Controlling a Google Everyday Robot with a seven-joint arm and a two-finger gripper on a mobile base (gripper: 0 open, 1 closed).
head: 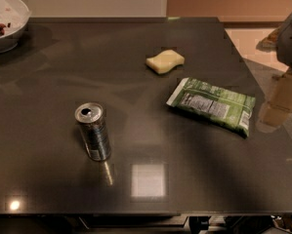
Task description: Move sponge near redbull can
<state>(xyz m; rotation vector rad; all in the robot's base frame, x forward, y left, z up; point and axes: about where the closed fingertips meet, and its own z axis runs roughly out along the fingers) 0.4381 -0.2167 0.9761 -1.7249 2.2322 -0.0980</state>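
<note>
The sponge is set on the desk, well apart from the upright redbull can. The claw is seen at the right edge, and it is open.

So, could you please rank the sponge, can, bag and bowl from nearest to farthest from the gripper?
The gripper is at the right edge.
1. bag, right side
2. sponge, back centre
3. can, front left
4. bowl, far left corner
</note>
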